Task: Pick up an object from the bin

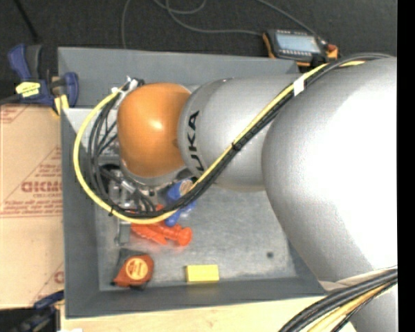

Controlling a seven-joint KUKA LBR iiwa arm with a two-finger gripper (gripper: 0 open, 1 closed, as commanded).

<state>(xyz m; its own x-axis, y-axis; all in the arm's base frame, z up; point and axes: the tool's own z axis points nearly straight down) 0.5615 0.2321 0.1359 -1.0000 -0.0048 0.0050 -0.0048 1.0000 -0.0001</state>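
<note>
My gripper (128, 194) hangs low over the left part of the bin, mostly covered from above by the arm's wrist. Just below and to its right lies an orange-red plastic piece (164, 235) with a ribbed, elongated shape. A blue thing (173, 219) lies beside it, partly under the wrist cables. Nearer the front wall rests a round orange and black tape measure (133, 270), a little below the gripper. Nothing shows held in the gripper.
A flat yellow block (202, 274) lies by the front wall, right of the tape measure. The big silver arm spans the bin from the right and hides its back and middle. Bare grey floor shows at the front right.
</note>
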